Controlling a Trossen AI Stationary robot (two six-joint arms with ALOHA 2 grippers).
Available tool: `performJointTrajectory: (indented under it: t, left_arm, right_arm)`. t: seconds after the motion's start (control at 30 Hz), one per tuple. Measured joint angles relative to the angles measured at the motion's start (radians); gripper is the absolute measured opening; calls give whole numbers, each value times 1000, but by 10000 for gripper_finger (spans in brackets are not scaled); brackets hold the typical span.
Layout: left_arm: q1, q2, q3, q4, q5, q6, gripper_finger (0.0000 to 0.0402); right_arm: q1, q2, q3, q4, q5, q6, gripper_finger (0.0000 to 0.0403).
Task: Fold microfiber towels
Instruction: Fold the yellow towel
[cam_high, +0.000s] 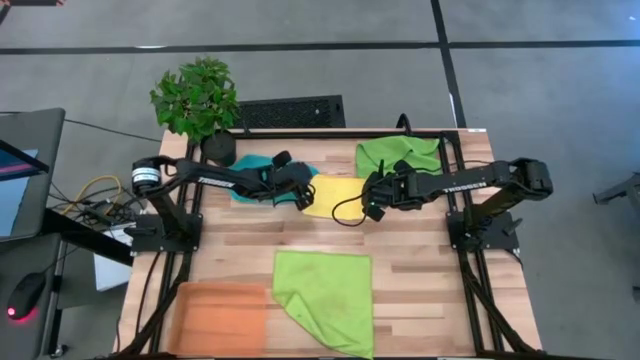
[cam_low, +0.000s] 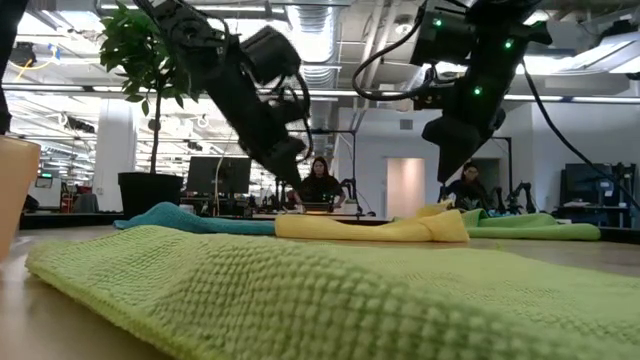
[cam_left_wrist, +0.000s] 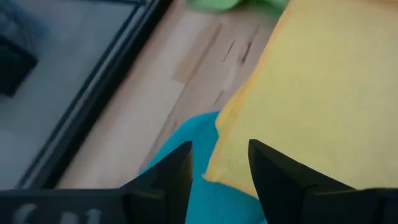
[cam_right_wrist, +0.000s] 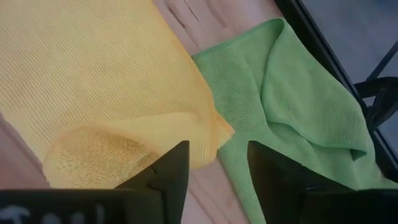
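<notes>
High view: the yellow towel (cam_high: 335, 196) is seen at upper centre, flanked by the left gripper (cam_high: 303, 192) and right gripper (cam_high: 372, 197); a teal towel (cam_high: 250, 178) lies to its left, one green towel (cam_high: 400, 155) crumpled at upper right, another green towel (cam_high: 327, 297) partly folded at lower centre. Low view: the yellow towel's right end is bunched. Wrist views: both pairs of fingers are parted, grasping nothing. No towel is judged finished; all four remain
</notes>
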Motion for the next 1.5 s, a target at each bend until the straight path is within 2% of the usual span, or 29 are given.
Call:
performJointTrajectory:
  t: [0.07, 0.23, 0.33, 0.43, 0.7, 0.9, 1.07, 1.3, 1.5]
  left_arm:
    - [-16, -33, 9, -32, 40, 44, 150]
    - [-72, -76, 11, -214, 264, 199, 150]
    - [-109, -69, -2, -246, 320, 250, 150]
    - [-139, -55, -41, -211, 309, 280, 150]
    - [-171, -56, -97, 14, 229, 324, 150]
    - [-171, -52, -115, 39, 230, 290, 150]
    - [-171, 25, -106, 84, 220, 279, 150]
    - [-181, 106, -79, 96, 102, 278, 150]
    - [-174, 146, -72, 95, 90, 253, 150]
  right_arm:
    - [12, 0, 3, -5, 1, 0, 196]
    - [69, 0, 33, -19, -12, -4, 200]
    - [112, 0, 51, -17, -22, -32, 197]
    - [152, 0, 65, -14, -23, -41, 193]
    - [221, 0, 68, 12, -22, -13, 187]
    - [246, 0, 68, 13, -21, 11, 187]
    - [247, -1, 68, 25, -21, 11, 184]
    - [252, -1, 68, 40, -22, 12, 183]
    - [252, -1, 68, 35, -22, 11, 184]
